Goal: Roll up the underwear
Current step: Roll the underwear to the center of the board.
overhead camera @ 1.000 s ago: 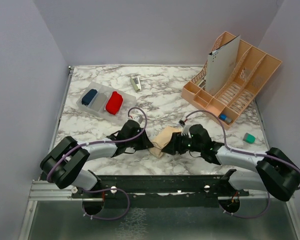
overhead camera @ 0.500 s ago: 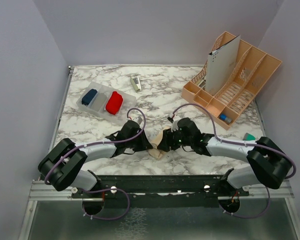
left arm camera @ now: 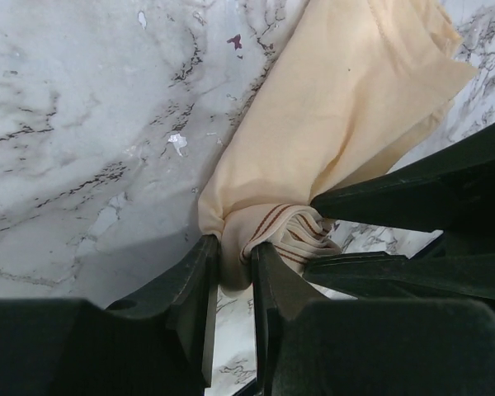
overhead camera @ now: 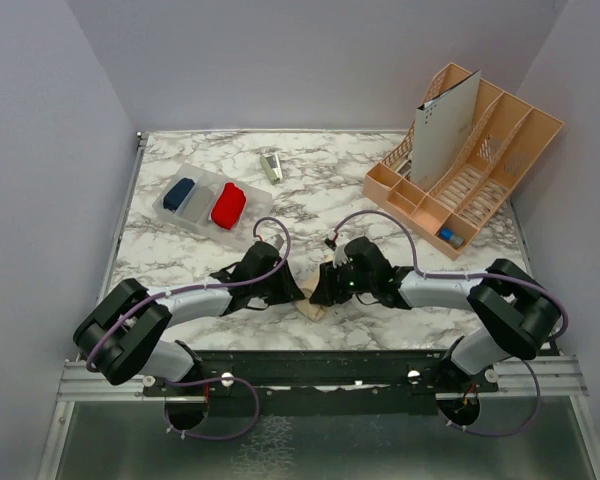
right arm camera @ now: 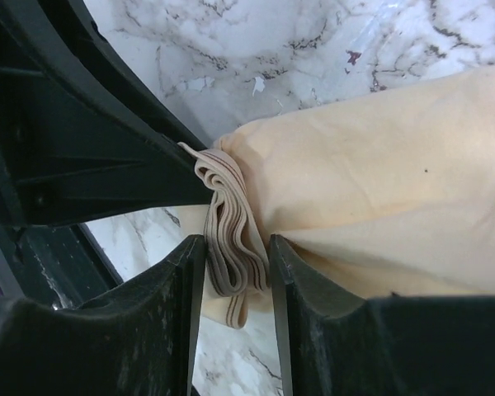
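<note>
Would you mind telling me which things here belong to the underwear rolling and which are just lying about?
Job: beige underwear, pinched by left claw and right claw; red roll in the clear tray.
Lying about: peach desk organiser, white card in it, small object at the back.

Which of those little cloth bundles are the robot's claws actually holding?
The peach-beige underwear, pinched between the left gripper and the right gripper. The red bundle, grey bundle and blue bundle lie apart in the clear tray.

Soft matt peach cloth underwear (left arm camera: 330, 124), smooth marble-look table (left arm camera: 82, 124), matt black jaws
</note>
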`<action>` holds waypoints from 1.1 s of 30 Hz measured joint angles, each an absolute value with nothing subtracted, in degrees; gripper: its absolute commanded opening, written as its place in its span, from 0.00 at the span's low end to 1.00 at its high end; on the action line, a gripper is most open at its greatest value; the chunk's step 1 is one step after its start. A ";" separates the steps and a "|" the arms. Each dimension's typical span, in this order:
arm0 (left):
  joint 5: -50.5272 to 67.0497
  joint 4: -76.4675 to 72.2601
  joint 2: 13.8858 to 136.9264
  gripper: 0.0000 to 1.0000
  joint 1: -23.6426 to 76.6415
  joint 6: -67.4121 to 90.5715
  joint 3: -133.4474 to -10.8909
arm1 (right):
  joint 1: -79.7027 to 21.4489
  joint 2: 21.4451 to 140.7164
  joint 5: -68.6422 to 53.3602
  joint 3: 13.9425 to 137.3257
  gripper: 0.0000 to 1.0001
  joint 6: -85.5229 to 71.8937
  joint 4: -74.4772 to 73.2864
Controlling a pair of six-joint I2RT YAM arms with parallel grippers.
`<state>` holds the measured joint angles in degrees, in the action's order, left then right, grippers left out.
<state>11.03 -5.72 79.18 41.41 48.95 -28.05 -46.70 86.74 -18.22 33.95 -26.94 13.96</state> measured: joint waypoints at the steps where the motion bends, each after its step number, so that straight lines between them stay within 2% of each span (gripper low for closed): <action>1: 11.03 -5.56 79.09 0.26 41.41 48.97 -28.05 | -46.83 87.31 -18.57 33.95 0.35 -26.98 14.28; 3: 11.03 -5.17 78.85 0.33 41.45 48.95 -28.05 | -46.96 88.47 -19.33 33.95 0.22 -27.16 15.14; 6: 10.85 -3.99 78.19 0.54 41.50 48.90 -28.05 | -47.00 89.41 -20.49 33.71 0.13 -27.75 16.51; 9: 10.28 -2.15 76.16 0.69 41.60 48.75 -27.97 | -46.98 89.58 -20.27 32.25 0.10 -29.41 18.48; 12: 9.61 -1.48 72.58 0.76 41.76 48.71 -26.11 | -46.74 89.58 -19.35 30.15 0.07 -31.88 21.56; 15: 9.61 -3.86 67.90 0.77 41.76 49.01 -21.85 | -46.24 90.48 -19.40 28.45 0.02 -34.20 25.34; 21: 9.58 -10.20 66.46 0.75 41.76 51.35 -17.96 | -46.00 94.06 -20.38 27.18 0.01 -37.50 32.95; 33: 7.03 -18.35 73.49 0.49 41.76 56.27 -17.87 | -45.89 94.91 -20.47 22.68 0.01 -37.67 42.13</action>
<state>7.03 -18.35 73.49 41.76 56.27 -17.87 -45.89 94.91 -20.47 22.68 -37.67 42.13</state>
